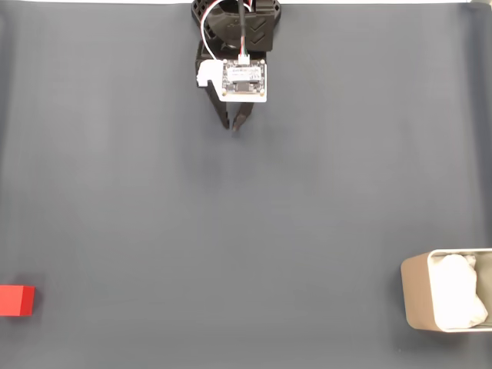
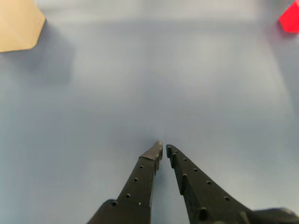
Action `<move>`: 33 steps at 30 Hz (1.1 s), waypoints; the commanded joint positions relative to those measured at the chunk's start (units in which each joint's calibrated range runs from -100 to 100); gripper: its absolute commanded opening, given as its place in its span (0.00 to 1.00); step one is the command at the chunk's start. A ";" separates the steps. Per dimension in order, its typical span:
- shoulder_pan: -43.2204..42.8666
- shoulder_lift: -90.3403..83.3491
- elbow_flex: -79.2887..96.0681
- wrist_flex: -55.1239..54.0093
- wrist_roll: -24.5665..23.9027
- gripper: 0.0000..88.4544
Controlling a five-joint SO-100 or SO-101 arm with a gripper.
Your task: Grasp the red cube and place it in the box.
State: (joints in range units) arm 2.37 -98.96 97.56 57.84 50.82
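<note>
Looking down in the fixed view, the arm sits at the far edge of the grey tabletop (image 1: pixel 231 231), and the hand (image 1: pixel 233 125) points toward the near side with its two dark fingers drawn together to a tip, nothing between them. Over at the near left edge sits the red cube (image 1: pixel 17 300), cut off by the frame so part of it is lost. Well apart from it, at the near right corner, the box (image 1: pixel 415 296) shows its beige wall and white wadding (image 1: pixel 457 296) inside, though its right side runs out of the picture.

Switching to the wrist view, the hand (image 2: pixel 164 148) comes in from the bottom, and here the fingers (image 2: pixel 140 179) show their small holes and only a sliver of a gap at the tips, practically closed and empty. The red cube (image 2: pixel 290 19) is just a blurred red corner at the top right. The box (image 2: pixel 16 23) is a soft tan shape at the top left, mostly cropped, with its lining hidden from this angle. Both are far from the fingertips, bare tabletop (image 2: pixel 140 84) between.
</note>
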 commanded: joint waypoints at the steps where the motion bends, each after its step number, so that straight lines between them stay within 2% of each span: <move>1: -0.10 2.42 -4.40 -6.03 1.22 0.00; 9: -0.67 8.49 -13.53 -12.67 2.15 0.00; 17: -0.60 21.23 -28.85 -13.25 1.81 0.00; 33: 1.60 48.44 -65.17 3.07 0.24 0.00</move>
State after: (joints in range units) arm 3.49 -53.63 39.96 58.47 51.99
